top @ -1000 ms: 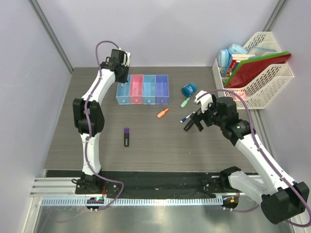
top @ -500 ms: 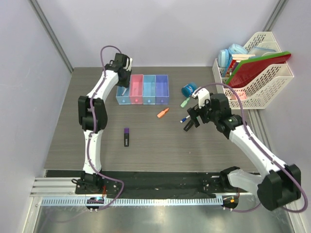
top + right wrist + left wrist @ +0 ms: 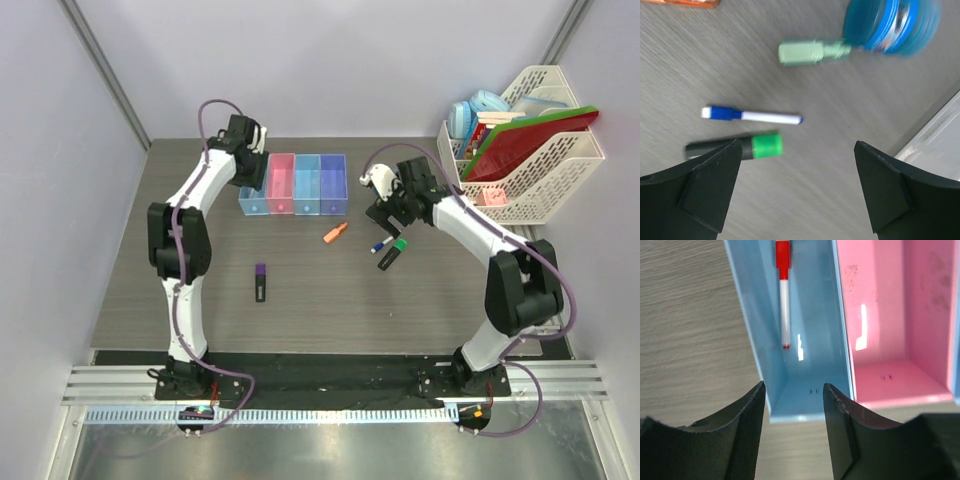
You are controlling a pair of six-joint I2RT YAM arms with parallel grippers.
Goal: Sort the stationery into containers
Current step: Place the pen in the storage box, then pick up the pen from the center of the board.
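My left gripper (image 3: 793, 400) hangs over one end of the first light blue bin (image 3: 752, 335). Its jaws stand a moderate way apart, with nothing between them. Straight ahead of its fingers (image 3: 740, 435), inside that bin, lies the red-capped pen (image 3: 784, 300), lengthwise, with the cap at the end away from the gripper. To the right of the gripper is the pink bin (image 3: 890, 315), joined to the blue one.

In the top view the purple highlighter (image 3: 260, 282) lies on the table (image 3: 200, 290), well apart from this gripper, toward the arm bases. The orange bit (image 3: 335, 233) lies between the two grippers, nearer to the right one.

My right gripper (image 3: 798, 150) is spread wide and holds nothing. The green highlighter (image 3: 735, 148) lies close by the finger on the left side of the wrist view, with the blue-capped pen (image 3: 752, 116) just beyond it. Farther ahead are the pale-green bit (image 3: 812, 51) and the blue roll (image 3: 892, 22), so close together that I cannot tell if they touch.
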